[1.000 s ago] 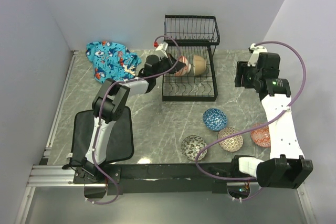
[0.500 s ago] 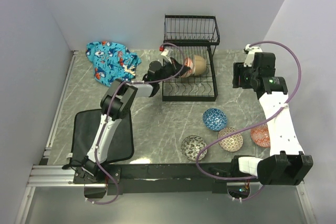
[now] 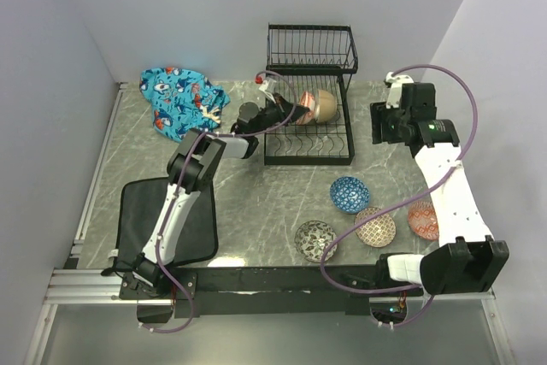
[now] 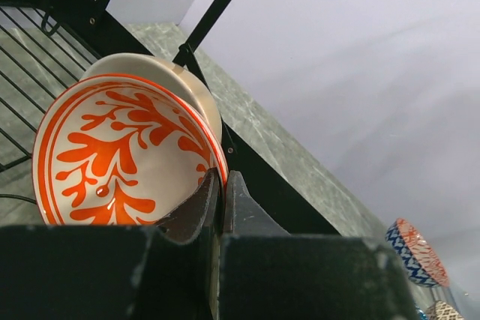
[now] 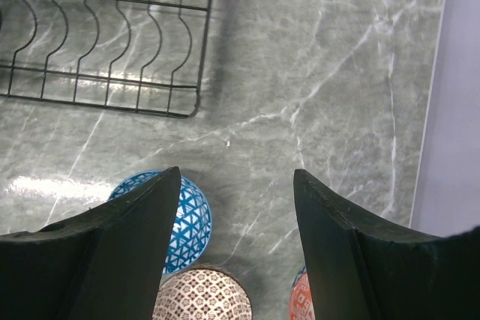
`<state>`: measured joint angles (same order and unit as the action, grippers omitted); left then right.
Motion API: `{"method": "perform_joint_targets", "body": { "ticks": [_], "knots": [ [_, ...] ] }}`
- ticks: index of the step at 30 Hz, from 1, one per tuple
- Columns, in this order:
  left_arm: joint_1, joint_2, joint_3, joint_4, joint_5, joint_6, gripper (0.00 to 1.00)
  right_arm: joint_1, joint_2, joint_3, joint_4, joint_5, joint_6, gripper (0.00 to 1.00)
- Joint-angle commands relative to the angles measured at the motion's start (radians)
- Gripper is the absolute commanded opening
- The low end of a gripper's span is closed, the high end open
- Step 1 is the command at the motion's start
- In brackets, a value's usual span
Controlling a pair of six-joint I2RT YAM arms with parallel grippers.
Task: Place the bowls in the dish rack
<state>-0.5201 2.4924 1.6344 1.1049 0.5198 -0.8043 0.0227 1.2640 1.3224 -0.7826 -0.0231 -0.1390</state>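
Bowls now number two in the dish rack (image 3: 308,150): the red-orange floral bowl (image 4: 120,155), rim clenched in the left pincer (image 4: 223,185), has moved in against the cream bowl (image 4: 154,69), ready for release. Meanwhile the right pincer (image 5: 236,174), released, has drifted rackward. Four bowls (image 3: 349,194) wait on the bench (image 3: 256,203).

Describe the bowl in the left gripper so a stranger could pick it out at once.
Start at the black wire dish rack at the back of the table. Two bowls stand on edge in its lower tier, the left gripper pinching the rim of the left one. That floral bowl bears red-orange leafy sprigs; the cream bowl behind it is plain.
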Motion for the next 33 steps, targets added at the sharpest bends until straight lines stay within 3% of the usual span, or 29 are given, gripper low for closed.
{"method": "perform_joint_targets", "body": {
  "ticks": [1,11,20,33],
  "knots": [
    [-0.001,0.016,0.068,0.182,0.029,-0.087,0.01,0.055,0.018,0.060,0.005,0.046,-0.034,0.70],
    [0.014,0.079,0.131,0.142,-0.043,-0.196,0.01,0.161,0.071,0.098,-0.003,0.109,-0.074,0.70],
    [0.012,0.102,0.133,0.023,-0.121,-0.265,0.02,0.178,0.069,0.094,0.006,0.133,-0.083,0.70],
    [-0.026,0.122,0.137,0.093,-0.086,-0.283,0.01,0.177,0.044,0.052,0.011,0.129,-0.082,0.70]
  ]
}}
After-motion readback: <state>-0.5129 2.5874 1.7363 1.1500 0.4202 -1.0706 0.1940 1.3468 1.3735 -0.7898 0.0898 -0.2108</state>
